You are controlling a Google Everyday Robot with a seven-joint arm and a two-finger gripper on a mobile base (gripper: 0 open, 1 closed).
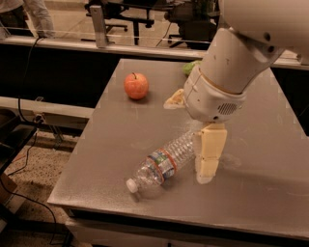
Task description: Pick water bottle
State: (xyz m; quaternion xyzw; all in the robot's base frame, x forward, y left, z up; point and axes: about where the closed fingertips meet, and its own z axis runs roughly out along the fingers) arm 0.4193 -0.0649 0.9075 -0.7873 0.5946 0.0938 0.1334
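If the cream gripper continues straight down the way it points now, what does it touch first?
Probably the grey table top, right beside the base end of the lying clear ribbed plastic water bottle. The gripper hangs very close, so it may graze the bottle instead.
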